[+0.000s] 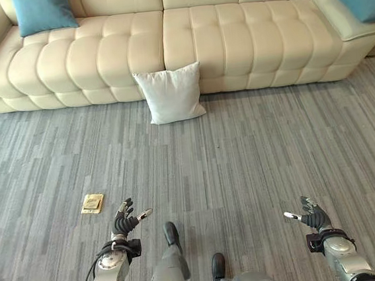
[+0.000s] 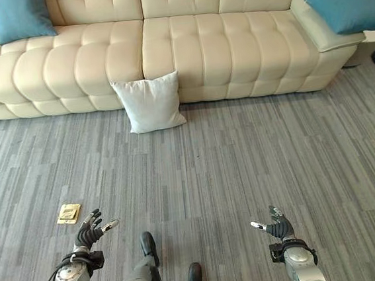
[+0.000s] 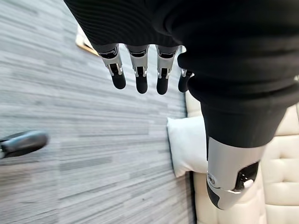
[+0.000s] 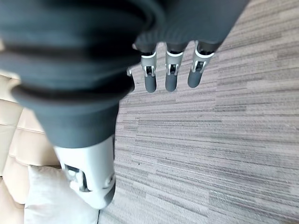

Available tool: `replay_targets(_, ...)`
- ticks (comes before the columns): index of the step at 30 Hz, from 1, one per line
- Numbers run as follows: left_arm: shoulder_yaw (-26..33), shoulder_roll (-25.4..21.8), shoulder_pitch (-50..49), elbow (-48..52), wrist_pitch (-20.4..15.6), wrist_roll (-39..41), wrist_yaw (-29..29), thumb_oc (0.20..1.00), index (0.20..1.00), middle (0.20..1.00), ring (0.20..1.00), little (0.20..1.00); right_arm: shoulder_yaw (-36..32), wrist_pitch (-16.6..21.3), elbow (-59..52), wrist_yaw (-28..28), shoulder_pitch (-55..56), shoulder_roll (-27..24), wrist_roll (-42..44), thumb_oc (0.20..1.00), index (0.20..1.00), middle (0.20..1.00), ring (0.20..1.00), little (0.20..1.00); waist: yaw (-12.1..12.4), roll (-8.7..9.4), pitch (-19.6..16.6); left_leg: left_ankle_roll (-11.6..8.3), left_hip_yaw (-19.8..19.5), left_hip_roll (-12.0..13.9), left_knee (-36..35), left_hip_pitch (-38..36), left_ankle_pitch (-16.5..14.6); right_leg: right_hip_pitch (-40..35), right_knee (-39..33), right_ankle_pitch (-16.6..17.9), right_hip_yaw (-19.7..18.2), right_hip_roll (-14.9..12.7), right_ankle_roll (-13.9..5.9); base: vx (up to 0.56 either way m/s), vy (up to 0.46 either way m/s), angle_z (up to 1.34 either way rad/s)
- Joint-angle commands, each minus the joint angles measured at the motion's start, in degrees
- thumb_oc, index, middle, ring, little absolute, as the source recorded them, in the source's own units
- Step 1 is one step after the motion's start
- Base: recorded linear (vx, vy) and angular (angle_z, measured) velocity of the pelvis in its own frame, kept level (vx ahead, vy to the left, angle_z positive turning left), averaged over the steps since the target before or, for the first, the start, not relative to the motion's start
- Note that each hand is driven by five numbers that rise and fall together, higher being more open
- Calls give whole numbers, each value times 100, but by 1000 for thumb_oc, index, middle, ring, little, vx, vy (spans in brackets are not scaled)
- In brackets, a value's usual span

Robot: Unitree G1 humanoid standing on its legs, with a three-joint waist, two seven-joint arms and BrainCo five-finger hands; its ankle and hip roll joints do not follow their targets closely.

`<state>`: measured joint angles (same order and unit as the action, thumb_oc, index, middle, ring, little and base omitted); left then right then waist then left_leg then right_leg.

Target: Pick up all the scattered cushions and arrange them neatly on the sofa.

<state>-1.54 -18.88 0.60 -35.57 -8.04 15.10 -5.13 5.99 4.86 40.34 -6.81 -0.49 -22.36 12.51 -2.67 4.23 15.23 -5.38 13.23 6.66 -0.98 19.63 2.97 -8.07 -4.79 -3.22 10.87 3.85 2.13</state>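
Left eye view showed a plump white cushion propped upright against the sofa front, on the floor; two blue cushions lay on the sofa. Left hand and right hand were spread, empty.

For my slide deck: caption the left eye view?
White cushion on floor against cream sofa; both robot hands open.

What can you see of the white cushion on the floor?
The white cushion is square, plain and soft-looking fabric with pointed corners. It stands tilted on the grey carpet, its back leaning against the front of the cream sofa, near the seam between two seat sections. Nothing else touches it; both hands are well short of it.
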Motion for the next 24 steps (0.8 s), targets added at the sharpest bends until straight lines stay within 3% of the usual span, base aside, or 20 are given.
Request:
replay_targets(1,13,-256,-50,233,-208,137,-184,1000,1000,1000,1000,1000,-268,173,-204,-38,251,-264,4,1000,1000,1000,1000,1000,222,-50,-168,-96,-44,183,-7,-197,280,-236,448,-784,-36,-746,-778,781,346,-1)
replay_targets(3,25,-290,-129,288,-167,103,-130,1000,1000,1000,1000,1000,-268,134,-236,30,302,-209,-96,1000,1000,1000,1000,1000,292,-74,-287,-95,-271,220,168,-228,436,-540,556,-919,-262,-801,-837,777,410,-29)
replay_targets(4,6,-342,-136,265,-141,-3,-92,1000,1000,1000,1000,1000,-281,119,-236,68,337,-113,-139,1000,1000,1000,1000,1000,288,10,-389,-7,-285,119,443,-237,421,-496,828,-835,-372,-984,-916,556,362,-65)
replay_targets(6,12,-424,-162,302,-114,-81,-60,1000,1000,1000,1000,1000,-234,110,-296,117,325,5,-143,1000,1000,1000,1000,1000,306,139,-433,147,-177,-23,551,-382,215,-233,1429,-342,-463,-1210,-1091,402,330,-43)
replay_targets(9,46,-527,-178,360,-124,-74,-118,1000,1000,1000,1000,1000,-118,116,-411,119,194,132,-163,1000,1000,1000,1000,1000,293,184,-358,379,3,-181,516,-800,-114,440,2517,449,-484,-1441,-1250,259,244,-26)
replay_targets(11,33,-547,-145,402,-138,-60,-131,1000,1000,1000,1000,1000,-70,114,-447,110,120,144,-160,1000,1000,1000,1000,1000,242,77,-284,444,4,-182,384,-1136,-245,957,2800,445,-365,-1416,-1142,263,187,1)
replay_targets(12,25,-541,-121,357,-156,-42,-142,1000,1000,1000,1000,1000,-59,115,-454,116,97,128,-140,1000,1000,1000,1000,1000,190,19,-232,463,-54,-218,340,-1273,-316,1185,2809,291,-329,-1321,-1098,378,184,15)
replay_targets(13,28,-520,-83,352,-155,25,-150,1000,1000,1000,1000,1000,-45,117,-518,121,31,95,-69,1000,1000,1000,1000,1000,90,-63,-125,469,-129,-282,273,-1528,-478,1571,2385,12,-173,-1197,-1031,303,125,10)
replay_targets(15,22,-505,-87,350,-158,39,-156,1000,1000,1000,1000,1000,-23,124,-547,111,9,76,-52,1000,1000,1000,1000,1000,49,-67,-66,480,-167,-325,280,-1644,-558,1708,2111,-5,-79,-1175,-1005,265,47,22)
replay_targets(17,51,-444,-109,321,-156,44,-140,1000,1000,1000,1000,1000,-27,117,-573,107,-26,33,-25,1000,1000,1000,1000,1000,-50,-71,24,458,-243,-437,250,-2000,-821,1905,1236,122,97,-1153,-1060,374,-13,31)
replay_targets(20,84,-395,-73,242,-173,34,-135,1000,1000,1000,1000,1000,-20,111,-575,104,-57,15,-54,1000,1000,1000,1000,1000,-94,-85,81,426,-299,-483,341,-2191,-1040,2092,742,352,271,-1208,-1156,328,-65,1)
replay_targets(21,98,-357,-76,255,-191,3,-109,1000,1000,1000,1000,1000,-28,91,-598,118,-73,-6,-91,1000,1000,1000,1000,1000,-134,-102,111,376,-366,-462,515,-2321,-1276,2242,469,480,424,-1359,-1227,689,-295,28)
replay_targets(22,115,-307,-153,263,-229,22,-101,1000,1000,1000,1000,1000,-10,84,-670,160,-27,-31,-122,1000,1000,1000,1000,1000,-241,-78,99,296,-577,-433,686,-2632,-1618,2479,623,656,55,-1583,-1300,680,-295,31)
replay_targets(24,127,-290,-250,277,-229,8,-66,1000,1000,1000,1000,1000,-18,63,-709,210,16,-40,-116,1000,1000,1000,1000,1000,-260,-80,63,265,-616,-403,709,-2784,-1735,2423,672,698,-27,-1585,-1316,417,-191,49)
